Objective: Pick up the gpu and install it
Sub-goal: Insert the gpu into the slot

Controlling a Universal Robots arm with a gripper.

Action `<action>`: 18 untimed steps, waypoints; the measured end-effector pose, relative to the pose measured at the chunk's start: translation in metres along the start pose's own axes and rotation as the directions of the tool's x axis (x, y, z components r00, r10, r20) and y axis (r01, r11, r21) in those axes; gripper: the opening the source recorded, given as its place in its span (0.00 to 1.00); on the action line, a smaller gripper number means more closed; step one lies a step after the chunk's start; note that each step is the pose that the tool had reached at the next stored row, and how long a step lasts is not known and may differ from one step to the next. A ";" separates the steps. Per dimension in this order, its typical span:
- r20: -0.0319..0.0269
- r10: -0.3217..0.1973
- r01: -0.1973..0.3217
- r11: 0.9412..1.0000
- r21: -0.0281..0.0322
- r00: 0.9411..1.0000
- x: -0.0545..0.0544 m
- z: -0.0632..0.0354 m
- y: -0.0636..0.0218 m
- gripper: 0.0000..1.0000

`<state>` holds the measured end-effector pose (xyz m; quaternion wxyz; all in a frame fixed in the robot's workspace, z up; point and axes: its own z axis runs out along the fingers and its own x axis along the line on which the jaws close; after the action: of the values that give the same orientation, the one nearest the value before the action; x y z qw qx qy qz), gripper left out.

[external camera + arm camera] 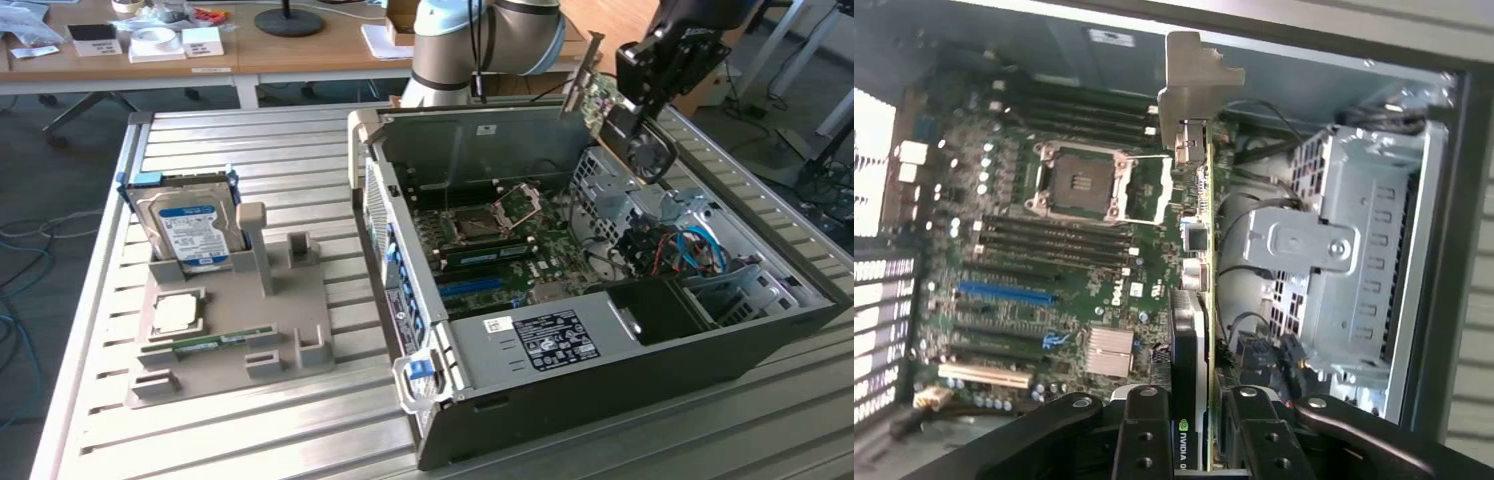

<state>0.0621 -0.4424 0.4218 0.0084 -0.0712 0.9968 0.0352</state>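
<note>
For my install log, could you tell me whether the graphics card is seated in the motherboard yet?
Not seated: the gripper holds the graphics card in the air above the open case.

DELL on motherboard (1054, 265); logo on gpu (1189, 335) partly hidden; black label (558, 338), hard drive label (187, 228) illegible.

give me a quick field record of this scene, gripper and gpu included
gripper: shut on the gpu, above the open case
gpu: seen edge-on from the wrist, metal bracket at its far end, not yet seated
motherboard: exposed, cpu socket open
holder: on the exterior view's left, beside the case
hard drive: upright in the holder
</note>
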 end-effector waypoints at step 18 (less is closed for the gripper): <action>-0.021 -0.321 0.321 0.947 -0.011 0.947 0.000 0.0006 0.0000 0.27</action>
<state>0.0620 -0.4424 0.4212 0.0026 -0.2330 0.9718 0.0360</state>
